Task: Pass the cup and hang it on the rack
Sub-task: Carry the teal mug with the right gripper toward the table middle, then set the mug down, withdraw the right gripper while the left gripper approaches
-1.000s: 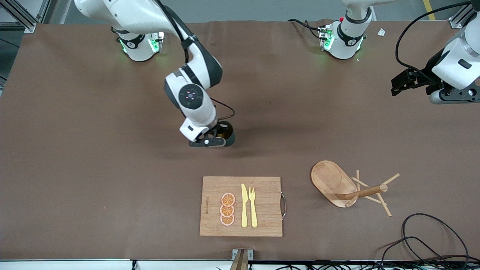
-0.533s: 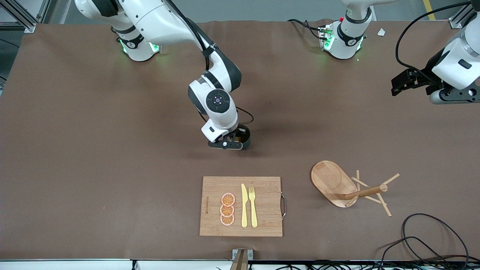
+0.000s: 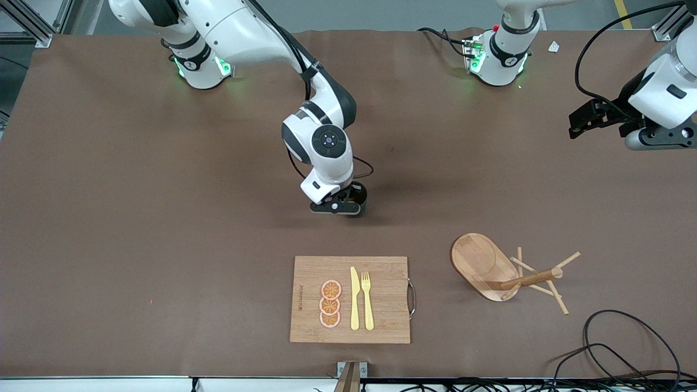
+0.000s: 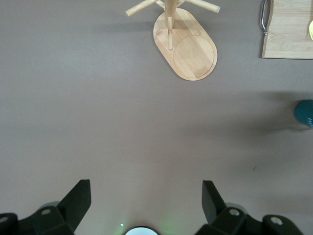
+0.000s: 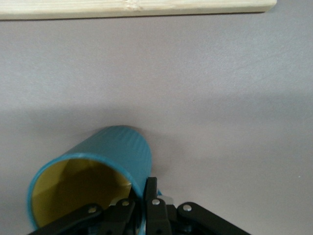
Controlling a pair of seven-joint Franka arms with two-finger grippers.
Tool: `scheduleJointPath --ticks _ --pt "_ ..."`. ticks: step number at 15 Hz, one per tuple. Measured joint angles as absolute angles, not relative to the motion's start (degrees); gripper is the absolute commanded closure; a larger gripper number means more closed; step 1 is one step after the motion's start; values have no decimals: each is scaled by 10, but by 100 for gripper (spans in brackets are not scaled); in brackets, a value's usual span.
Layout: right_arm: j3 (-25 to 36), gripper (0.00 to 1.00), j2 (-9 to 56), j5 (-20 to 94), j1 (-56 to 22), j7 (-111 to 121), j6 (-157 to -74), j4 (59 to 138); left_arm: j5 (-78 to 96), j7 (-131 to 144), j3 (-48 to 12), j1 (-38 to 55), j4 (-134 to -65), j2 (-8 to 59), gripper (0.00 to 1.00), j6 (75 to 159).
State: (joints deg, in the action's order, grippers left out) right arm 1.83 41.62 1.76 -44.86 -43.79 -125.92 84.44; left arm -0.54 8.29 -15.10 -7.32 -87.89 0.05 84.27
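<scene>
The teal ribbed cup (image 3: 360,191) with its yellow inside (image 5: 73,188) hangs tilted, low over the middle of the table. My right gripper (image 3: 342,207) is shut on the cup, one finger inside the rim and one finger (image 5: 151,188) outside. The cup (image 4: 305,112) also shows at the edge of the left wrist view. The wooden rack (image 3: 483,263) stands nearer the front camera, toward the left arm's end; the left wrist view shows its oval base (image 4: 188,51). My left gripper (image 3: 581,121) waits open in the air over the left arm's end of the table, nothing between its fingers (image 4: 78,198).
A bamboo cutting board (image 3: 386,296) with orange slices (image 3: 330,304), a yellow knife (image 3: 354,298) and a yellow fork (image 3: 367,299) lies nearer the front camera than the cup. Black cables (image 3: 626,348) loop at the front corner by the rack.
My right arm has carried the cup sideways toward the left arm's end of the table, slowing over the last half second. The left arm has not moved.
</scene>
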Motion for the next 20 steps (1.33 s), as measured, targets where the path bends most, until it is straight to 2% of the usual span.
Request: scheduleJointPath --ticks 1,2,10,15,20 --pt "18 49 418 11 -451 -438 -1259 844 -5 83 -151 -73 -879 1 0 843" --pt "18 0 419 7 -454 -438 -1259 844 -5 83 -151 -73 -879 1 0 843" --pt "25 0 420 6 -458 -420 -1251 815 -5 110 -185 -68 -880 7 0 867" --pt "31 0 377 16 -407 -327 -1168 799 -5 117 -192 -57 -882 35 0 904" --pt "36 0 299 38 -289 -251 -1035 799 -35 240 -194 22 -883 69 0 938"
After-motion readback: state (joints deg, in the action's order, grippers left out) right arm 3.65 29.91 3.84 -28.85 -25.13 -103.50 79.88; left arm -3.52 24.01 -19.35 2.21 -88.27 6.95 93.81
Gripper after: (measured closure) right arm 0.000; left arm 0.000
